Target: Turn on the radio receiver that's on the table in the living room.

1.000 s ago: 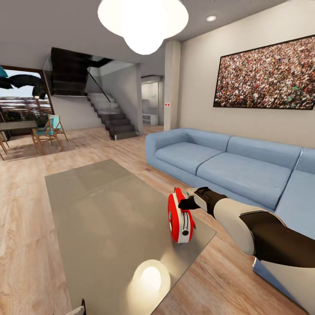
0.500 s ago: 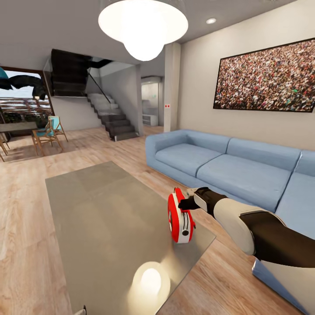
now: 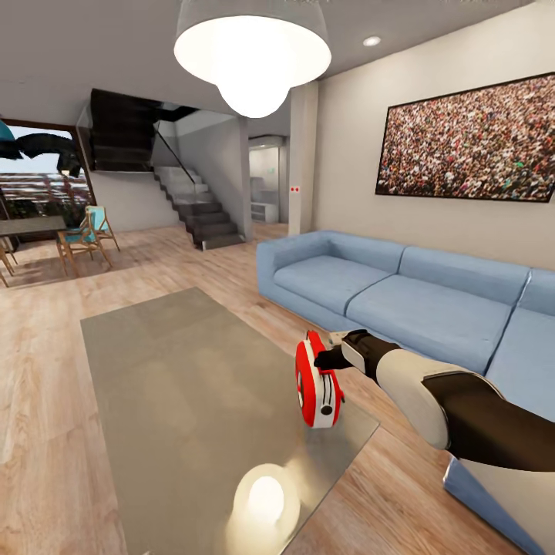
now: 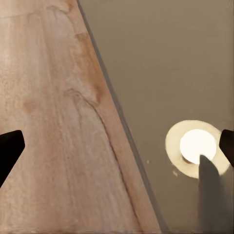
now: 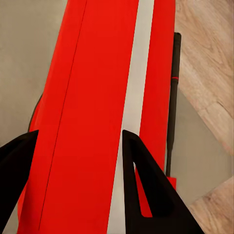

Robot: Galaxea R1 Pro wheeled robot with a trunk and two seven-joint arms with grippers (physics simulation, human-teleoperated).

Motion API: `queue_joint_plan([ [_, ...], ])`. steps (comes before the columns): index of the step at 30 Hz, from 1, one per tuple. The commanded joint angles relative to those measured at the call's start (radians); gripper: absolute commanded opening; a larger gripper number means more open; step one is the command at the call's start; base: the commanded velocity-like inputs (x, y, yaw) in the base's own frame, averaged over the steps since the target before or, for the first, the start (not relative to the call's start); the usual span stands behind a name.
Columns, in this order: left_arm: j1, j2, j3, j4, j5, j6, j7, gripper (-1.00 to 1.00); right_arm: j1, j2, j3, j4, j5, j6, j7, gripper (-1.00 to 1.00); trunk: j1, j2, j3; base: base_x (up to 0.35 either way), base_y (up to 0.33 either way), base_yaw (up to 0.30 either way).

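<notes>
The red radio receiver (image 3: 317,387) with white trim is held up by my right gripper over the right front corner of the grey glossy table (image 3: 185,362). My right gripper (image 3: 322,359) is at the radio's top edge, coming in from the sofa side. In the right wrist view the red body with its white stripe (image 5: 97,73) lies just beyond the gripper (image 5: 79,132), whose dark fingers (image 5: 146,190) are closed on the radio, holding it. A thin black antenna (image 5: 172,97) runs along the radio's side. My left gripper (image 4: 117,146) is open and hangs over the table's edge (image 4: 185,58) and the wood floor (image 4: 48,97).
A blue sectional sofa (image 3: 401,297) runs along the table's right side under a framed crowd picture (image 3: 470,142). The white dome pendant lamp (image 3: 253,54) hangs overhead, and its reflection (image 3: 266,493) glows on the tabletop. Stairs (image 3: 196,208) and dining chairs (image 3: 85,235) stand far back.
My body has moved a little, so the view of the room has shifted slightly. The radio and my right gripper keep the same place relative to each other.
</notes>
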Motion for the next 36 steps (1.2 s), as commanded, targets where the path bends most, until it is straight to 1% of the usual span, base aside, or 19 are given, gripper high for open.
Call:
queue_joint_plan([
  [1,0.000,0.000,-0.002,0.011,0.005,0.115,-0.001,1.00,0.000,0.000,-0.003,-0.001,-0.001,0.000,0.000,-1.00,-0.004,0.007,0.003,0.000,0.000,0.000],
  [6,0.000,0.001,-0.002,0.011,0.006,0.116,-0.001,1.00,0.000,0.000,-0.003,-0.001,-0.002,0.000,0.001,-1.00,-0.023,0.042,0.019,-0.068,0.000,0.000],
  [22,0.000,0.001,-0.001,0.011,0.007,0.115,-0.001,1.00,0.000,0.001,-0.003,-0.001,-0.002,0.000,0.002,-1.00,-0.084,0.154,0.069,-0.308,0.000,0.000],
  [25,0.000,-0.001,-0.001,0.011,0.007,0.113,-0.001,1.00,0.000,0.001,-0.003,-0.001,-0.002,-0.001,0.006,-1.00,-0.084,0.154,0.069,-0.071,0.000,0.000],
  [36,0.000,0.002,0.000,0.011,0.007,0.112,-0.001,1.00,0.000,0.001,-0.002,-0.001,-0.003,-0.002,0.007,-1.00,-0.127,0.231,0.103,-0.004,0.000,0.000],
])
